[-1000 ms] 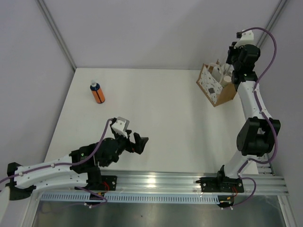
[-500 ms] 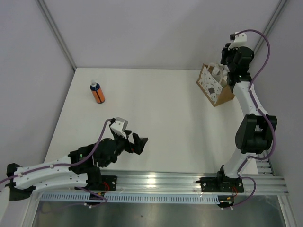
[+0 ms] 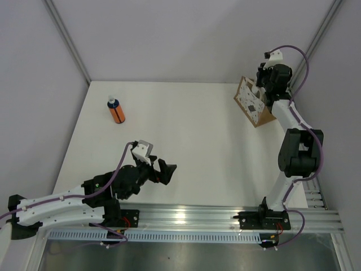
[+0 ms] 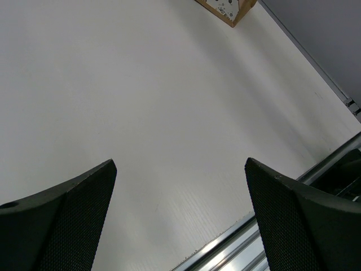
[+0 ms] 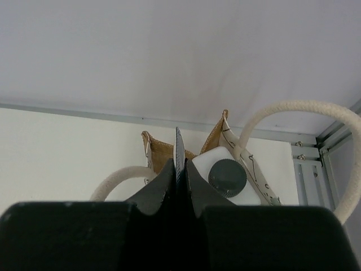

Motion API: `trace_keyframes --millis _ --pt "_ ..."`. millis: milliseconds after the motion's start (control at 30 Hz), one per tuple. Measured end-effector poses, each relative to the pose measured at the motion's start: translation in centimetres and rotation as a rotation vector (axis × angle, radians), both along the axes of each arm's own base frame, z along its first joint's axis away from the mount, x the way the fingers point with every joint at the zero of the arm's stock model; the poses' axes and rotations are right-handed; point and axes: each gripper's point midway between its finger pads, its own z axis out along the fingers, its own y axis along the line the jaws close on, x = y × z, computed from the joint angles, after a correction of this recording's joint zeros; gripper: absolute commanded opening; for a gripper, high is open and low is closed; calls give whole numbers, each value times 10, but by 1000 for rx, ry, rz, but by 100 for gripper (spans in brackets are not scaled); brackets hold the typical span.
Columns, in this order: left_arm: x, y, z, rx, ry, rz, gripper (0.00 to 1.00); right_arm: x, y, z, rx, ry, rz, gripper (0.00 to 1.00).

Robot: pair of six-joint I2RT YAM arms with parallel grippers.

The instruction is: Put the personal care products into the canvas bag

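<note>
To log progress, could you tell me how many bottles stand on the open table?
1: the orange bottle stands at the far left of the table; another may be hidden inside the canvas bag.

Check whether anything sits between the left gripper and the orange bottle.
Nothing visible: only bare table lies between the open left gripper and the upright orange bottle. Onward to the canvas bag is also bare, but the shut right gripper sits at its mouth.
</note>
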Motion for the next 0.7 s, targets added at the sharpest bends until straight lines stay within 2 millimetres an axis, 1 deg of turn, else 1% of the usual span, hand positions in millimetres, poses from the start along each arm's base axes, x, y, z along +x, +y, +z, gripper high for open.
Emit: trace_keyframes --millis 100,167,233,433,533,600,633,700 --pt "0 0 0 -2 0 -2 99 8 2 -3 2 -26 10 0" --pt "0 0 0 -4 -1 -2 99 14 3 -11 18 -32 21 0" --pt "0 0 0 -4 -1 -2 99 21 5 -24 36 -27 35 0" --pt "0 -3 -4 13 6 -6 99 39 5 -73 77 22 55 0" --pt "0 -6 -8 26 12 -11 99 47 3 -73 82 1 60 0" --pt "0 -7 -10 32 14 -14 99 50 2 -72 85 -7 63 19" --pt "0 -8 -10 33 15 -14 99 51 2 -72 90 -9 64 34" --pt "0 -8 -10 34 15 -14 99 53 2 -70 100 -20 64 45"
